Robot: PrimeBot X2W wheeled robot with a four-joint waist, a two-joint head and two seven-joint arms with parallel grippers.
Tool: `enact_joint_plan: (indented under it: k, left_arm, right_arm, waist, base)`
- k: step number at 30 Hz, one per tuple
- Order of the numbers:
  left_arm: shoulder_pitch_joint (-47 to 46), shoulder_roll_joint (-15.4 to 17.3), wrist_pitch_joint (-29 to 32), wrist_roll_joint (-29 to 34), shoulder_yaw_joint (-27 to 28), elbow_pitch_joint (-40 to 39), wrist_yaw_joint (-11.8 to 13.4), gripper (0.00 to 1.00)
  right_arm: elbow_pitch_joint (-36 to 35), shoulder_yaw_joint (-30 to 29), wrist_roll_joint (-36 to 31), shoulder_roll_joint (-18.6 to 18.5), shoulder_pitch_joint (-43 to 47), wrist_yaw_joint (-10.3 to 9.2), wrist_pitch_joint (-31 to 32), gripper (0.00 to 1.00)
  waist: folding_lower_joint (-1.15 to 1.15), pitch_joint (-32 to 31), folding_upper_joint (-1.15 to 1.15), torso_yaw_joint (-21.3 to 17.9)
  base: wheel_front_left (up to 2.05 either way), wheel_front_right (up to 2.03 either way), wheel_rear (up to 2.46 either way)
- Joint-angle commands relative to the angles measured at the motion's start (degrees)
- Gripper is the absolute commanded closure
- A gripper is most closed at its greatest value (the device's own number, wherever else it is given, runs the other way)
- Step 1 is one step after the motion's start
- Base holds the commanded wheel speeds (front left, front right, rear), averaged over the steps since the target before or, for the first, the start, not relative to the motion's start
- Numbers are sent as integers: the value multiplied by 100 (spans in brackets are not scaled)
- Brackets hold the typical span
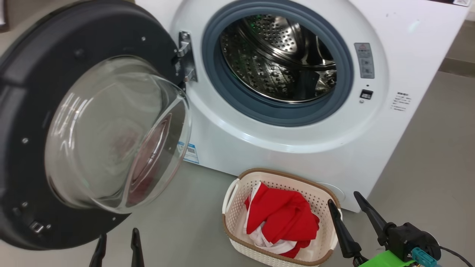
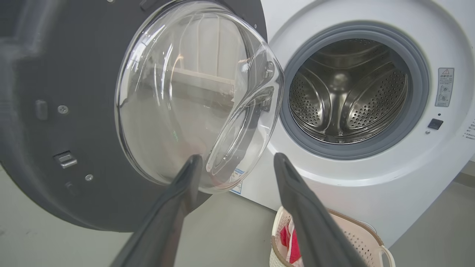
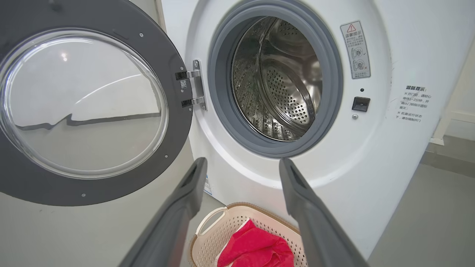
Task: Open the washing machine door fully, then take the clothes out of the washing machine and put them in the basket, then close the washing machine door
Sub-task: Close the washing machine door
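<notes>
Head view: left hand [image 1: 118,233] spread wide, empty, with its fingers parted low in the picture near the lower rim of the washing machine door [image 1: 22,111]. The right hand [image 1: 343,198] is also wide open, grasping nothing. Its fingertips are just beside the right edge of the basket [image 1: 234,207] — contact unclear. The clothes [image 1: 282,218] lie bundled inside the basket, which sits on the floor [image 1: 185,222] right in front of the washing machine [image 1: 259,148]. The door is swung out to the left on its hinge — the steel drum [image 1: 274,63] is in plain sight.
</notes>
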Motion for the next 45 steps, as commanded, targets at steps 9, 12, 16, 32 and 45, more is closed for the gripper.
enact_joint_plan:
  k: [9,12,16,32,45]
  left_arm:
    - [-74,44,-19,-28,180,-215,76,0]
    - [-75,47,-14,-49,180,-218,82,0]
    - [-85,58,-12,-71,182,-213,87,0]
    - [-69,97,10,-167,143,-224,72,100]
    - [-138,-329,5,-2951,617,-899,-920,100]
  right_arm:
    - [-137,166,29,-25,-53,19,-37,0]
    - [-122,170,37,-25,-53,19,-37,0]
    - [-100,182,48,-25,-59,19,-37,0]
    - [-28,206,99,-25,-86,19,-37,0]
    - [-69,177,103,-25,-45,19,-37,0]
  waist:
    - [0,-26,0,197]
    - [0,-38,0,227]
    - [0,-45,0,244]
    - [0,-103,0,188]
    - [0,-126,0,170]
  base:
    - [0,0,0]
    - [0,0,0]
    - [0,0,0]
    - [0,0,0]
    - [0,0,0]
